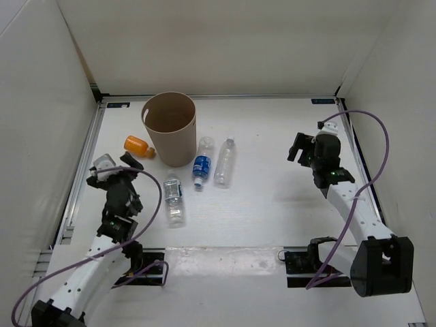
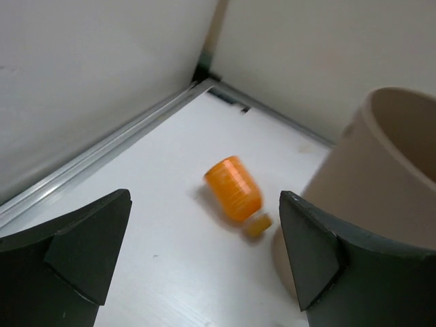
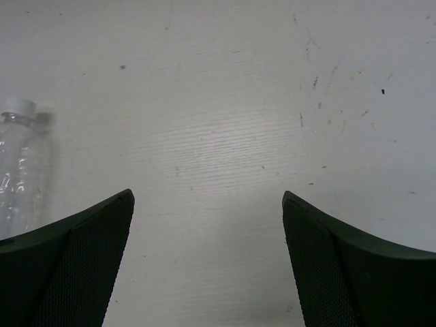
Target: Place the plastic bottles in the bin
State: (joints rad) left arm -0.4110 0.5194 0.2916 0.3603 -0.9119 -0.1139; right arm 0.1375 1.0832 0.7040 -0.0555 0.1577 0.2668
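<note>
The tan bin [image 1: 169, 126] stands upright at the back left. The orange bottle [image 1: 137, 145] lies just left of it. Three clear bottles lie in front of the bin: the blue-labelled one [image 1: 202, 163], the plain one [image 1: 225, 162] and the small-labelled one [image 1: 174, 197]. My left gripper [image 1: 131, 163] is open and empty, just short of the orange bottle [image 2: 234, 189], which lies ahead between the fingers with the bin [image 2: 381, 184] on the right. My right gripper [image 1: 300, 150] is open and empty over bare table, right of the plain bottle [image 3: 20, 163].
White walls enclose the table on the left, back and right. A metal rail [image 1: 85, 163] runs along the left edge close to my left gripper. Cables loop over both arms.
</note>
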